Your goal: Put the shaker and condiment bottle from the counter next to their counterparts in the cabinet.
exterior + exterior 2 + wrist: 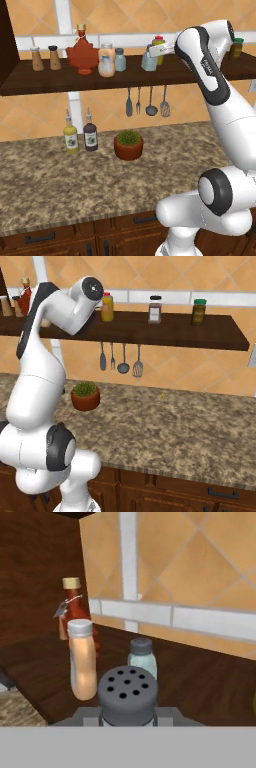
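My gripper (150,54) reaches over the dark wooden shelf (60,80) and is shut on the pale blue-grey shaker (148,61), level with the shelf top. In the hand view the shaker's holed grey cap (127,692) sits right between my fingertips. To its left on the shelf stands the lookalike shaker (120,59) (141,657). Left of that is the peach-tan condiment bottle (106,60) (82,659), beside the red maple-leaf bottle (82,53) (74,602).
Two brown shakers (37,58) stand at the shelf's left end and a yellow bottle (159,45) is behind my hand. Two jars (155,309) (198,311) sit further right. On the counter (50,180) are two thin-necked bottles (70,135) and a potted plant (128,144). Utensils (147,102) hang below.
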